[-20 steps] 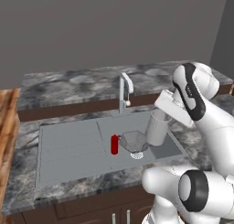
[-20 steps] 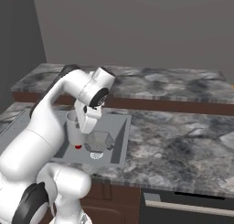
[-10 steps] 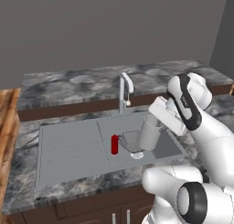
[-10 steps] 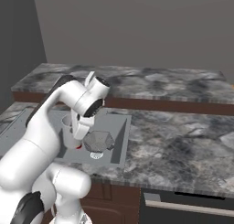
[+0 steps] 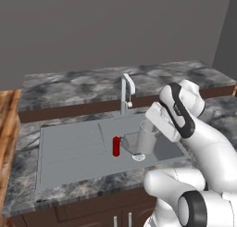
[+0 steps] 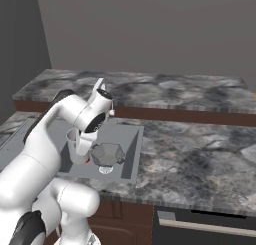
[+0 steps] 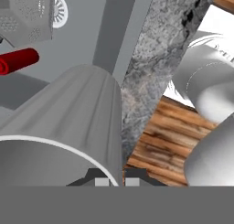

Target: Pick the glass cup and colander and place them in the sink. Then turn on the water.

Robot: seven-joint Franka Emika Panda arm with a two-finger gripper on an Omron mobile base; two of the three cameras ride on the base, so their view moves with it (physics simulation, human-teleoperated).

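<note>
My gripper point(image 5: 152, 125) is shut on the rim of the glass cup point(image 5: 146, 140), a pale ribbed tumbler held tilted over the right basin of the sink point(image 5: 69, 147). In the hand view the cup point(image 7: 77, 113) looms just past my fingertips point(image 7: 101, 180). The colander point(image 6: 107, 154), a faceted grey bowl with many holes, sits in the basin next to the cup, near the round drain. It also shows as the colander point(image 7: 25, 15) at the top left of the hand view. No water falls from the pale arched faucet point(image 5: 126, 89).
A small red cylinder point(image 5: 116, 146) stands in the basin left of the colander. Marbled counter point(image 6: 200, 154) surrounds the sink, with a raised ledge behind the faucet. A wooden surface point(image 5: 7, 124) borders the counter at far left.
The arm has carried the cup left and down from beside the sink's right edge to over the basin, close to the colander. The colander and red cylinder stayed put.
</note>
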